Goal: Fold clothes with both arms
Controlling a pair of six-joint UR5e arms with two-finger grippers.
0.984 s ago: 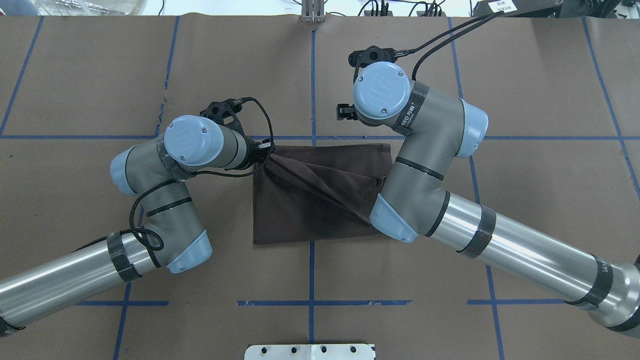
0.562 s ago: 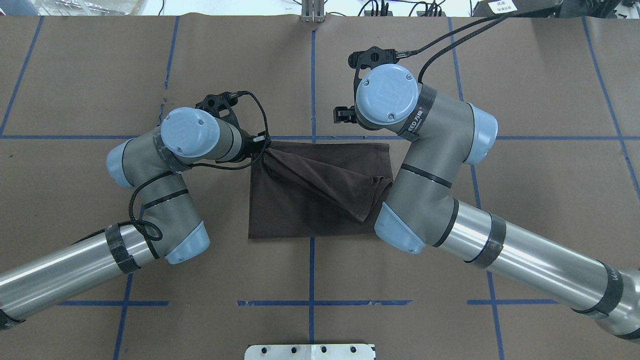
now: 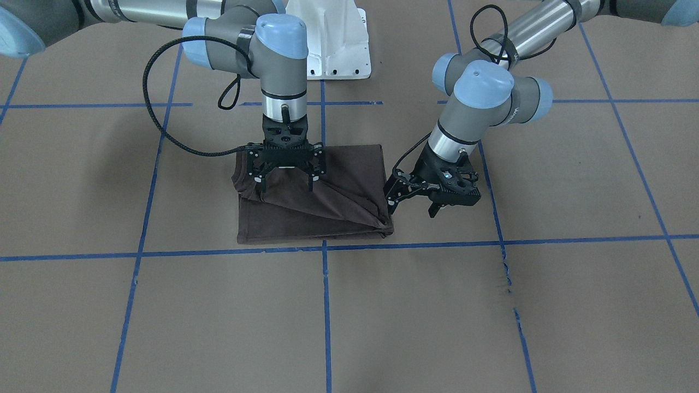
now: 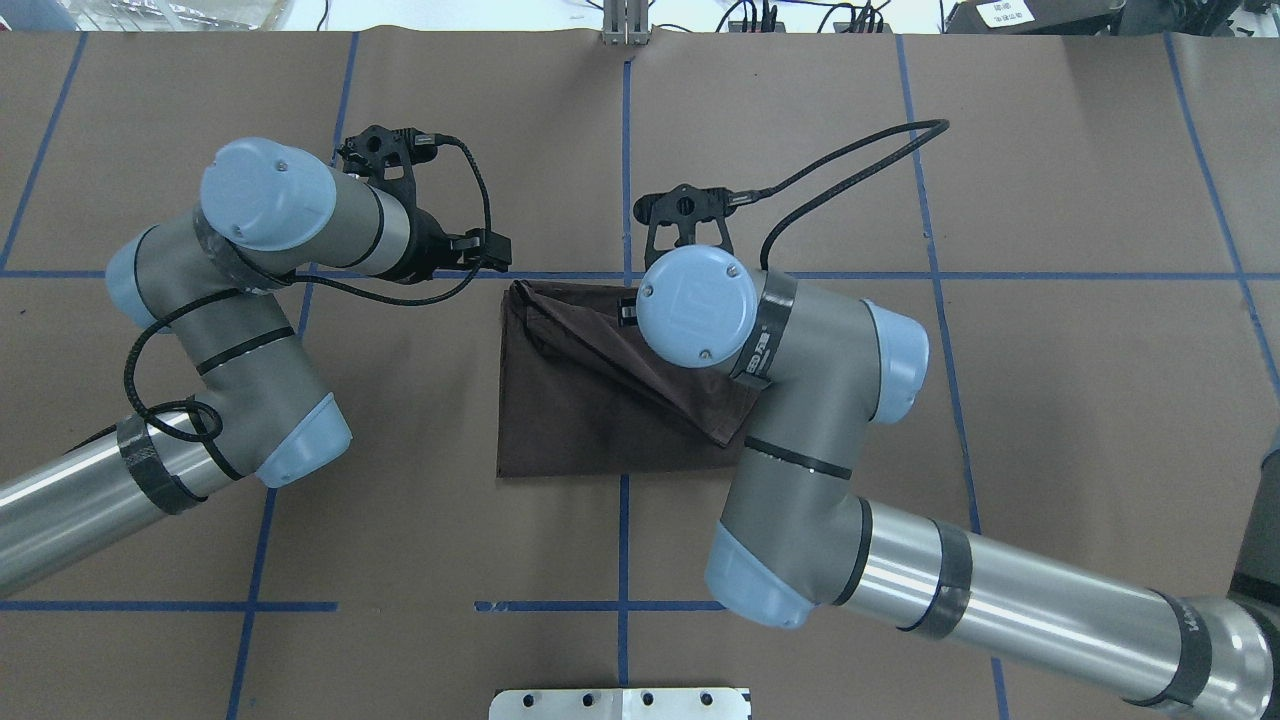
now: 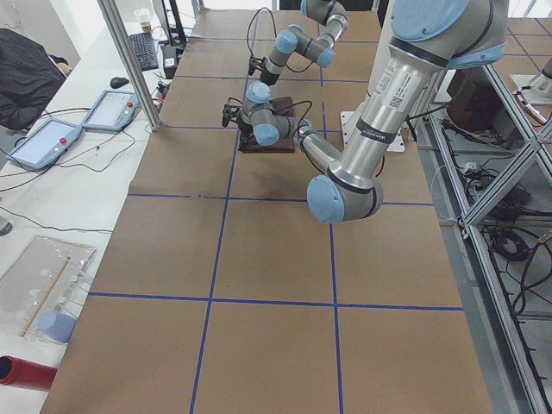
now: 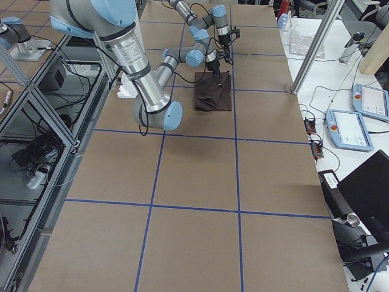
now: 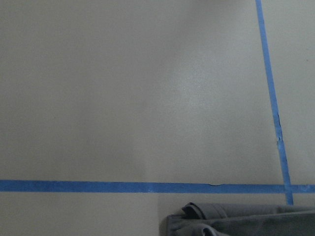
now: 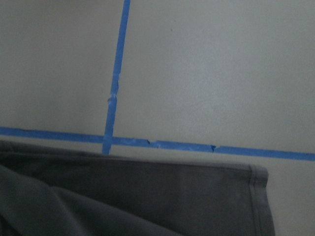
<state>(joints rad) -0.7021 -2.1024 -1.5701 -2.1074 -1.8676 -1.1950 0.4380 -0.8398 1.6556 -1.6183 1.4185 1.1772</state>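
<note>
- Robotics lab: brown-papered worktop (image 5: 155, 250) gridded with blue tape (image 5: 210, 298).
- Teach pendants (image 5: 39, 142) and keyboard (image 5: 145, 50) on a white side desk (image 5: 78, 177) beyond the left claw (image 3: 410, 206).

left arm (image 4: 250, 340): bent at elbow, wrist angled down | left gripper (image 3: 410, 206): tilted, jaws held apart | right arm (image 4: 800, 400): folded inward, wrist angled down | right gripper (image 3: 284, 187): pointed down at a tilt, its 2 fingers spread wide

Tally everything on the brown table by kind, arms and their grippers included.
Dark brown-grey folded T-shirt: 1
Silver-grey jointed robot arms: 2 (left arm, right arm)
Black two-finger grippers: 2 (left gripper, right gripper)
White bolted pedestal base: 1
Total: 6
</note>
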